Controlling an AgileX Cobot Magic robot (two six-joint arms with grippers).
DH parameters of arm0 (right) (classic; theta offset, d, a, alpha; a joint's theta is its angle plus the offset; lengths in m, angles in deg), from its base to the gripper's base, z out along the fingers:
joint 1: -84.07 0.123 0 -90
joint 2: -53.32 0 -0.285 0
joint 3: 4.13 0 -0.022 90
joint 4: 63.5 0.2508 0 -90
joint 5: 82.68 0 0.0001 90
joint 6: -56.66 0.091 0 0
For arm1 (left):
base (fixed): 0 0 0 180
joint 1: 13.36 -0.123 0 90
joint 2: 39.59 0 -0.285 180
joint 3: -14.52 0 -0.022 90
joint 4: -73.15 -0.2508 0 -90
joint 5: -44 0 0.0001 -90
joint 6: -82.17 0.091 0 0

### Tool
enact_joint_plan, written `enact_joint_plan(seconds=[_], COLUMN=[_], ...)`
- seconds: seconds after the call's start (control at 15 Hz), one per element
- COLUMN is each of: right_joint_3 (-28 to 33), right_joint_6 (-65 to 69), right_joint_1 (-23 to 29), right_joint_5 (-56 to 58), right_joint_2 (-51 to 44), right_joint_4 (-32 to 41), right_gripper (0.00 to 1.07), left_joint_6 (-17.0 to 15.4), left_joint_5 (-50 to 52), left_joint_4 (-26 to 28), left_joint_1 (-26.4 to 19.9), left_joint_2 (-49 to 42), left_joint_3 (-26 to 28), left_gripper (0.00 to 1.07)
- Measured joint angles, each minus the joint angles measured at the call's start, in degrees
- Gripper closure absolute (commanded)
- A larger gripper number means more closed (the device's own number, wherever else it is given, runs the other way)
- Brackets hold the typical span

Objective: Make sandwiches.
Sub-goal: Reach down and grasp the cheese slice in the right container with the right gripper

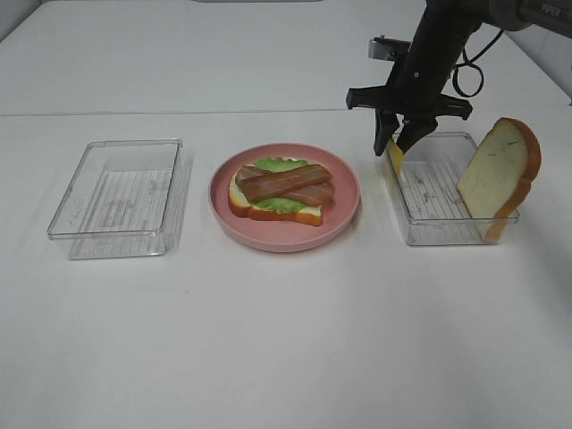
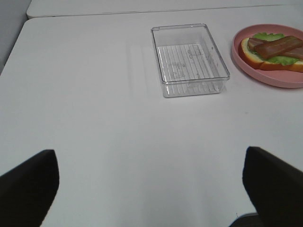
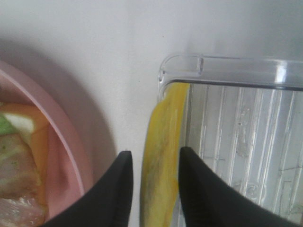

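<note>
Right claw [image 1: 398,141] is at the upper right of the frame, black fingers pointing straight down over the near-left wall of the right-hand tub [image 1: 447,234]. The jaws stand only a narrow slot apart, and the cheese slice [image 1: 393,161] is inside that slot. It is a thin, floppy yellow sheet standing on edge against the tub's clear wall. In the right wrist view one finger [image 3: 199,189] lies against the cheese, while a sliver of white shows between the cheese and the other finger. I can't tell whether the pinch is firm.

Left claw [image 2: 149,153] is spread wide, its two dark tips far apart over bare table [image 1: 286,340], holding nothing and touching nothing.

The sandwich [image 1: 279,189] sits half built at centre frame on a round, matte pink plate [image 1: 344,201]. Its base is a white bread square with an orange-brown crust. On that lies ruffled green lettuce [image 1: 279,164], with two flat brown bacon strips [image 1: 286,183] crossed on top.

The top bread slice [image 1: 500,174] leans upright against the far-right wall of the right tub, showing a pale speckled face and a rounded crust.

The left tub [image 1: 116,192], at left of frame, is rectangular, glossy and transparent, with a ribbed floor.
</note>
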Motion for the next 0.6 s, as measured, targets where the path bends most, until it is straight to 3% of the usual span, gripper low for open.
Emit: enact_joint_plan(seconds=[0.13,0.2,0.6], right_joint_3=[0.00,0.00,-0.06], right_joint_6=[0.00,0.00,0.23], right_joint_1=[0.00,0.00,0.00], right_joint_5=[0.00,0.00,0.11], right_joint_2=[0.00,0.00,-0.11], right_joint_4=[0.00,0.00,-0.23], right_gripper=[1.03,1.07,1.07], left_joint_6=[0.00,0.00,0.00], left_joint_5=[0.00,0.00,0.00], left_joint_4=[0.00,0.00,0.00], left_joint_1=[0.00,0.00,0.00], left_joint_2=[0.00,0.00,0.00], left_joint_3=[0.00,0.00,0.00], left_gripper=[0.09,0.09,0.09])
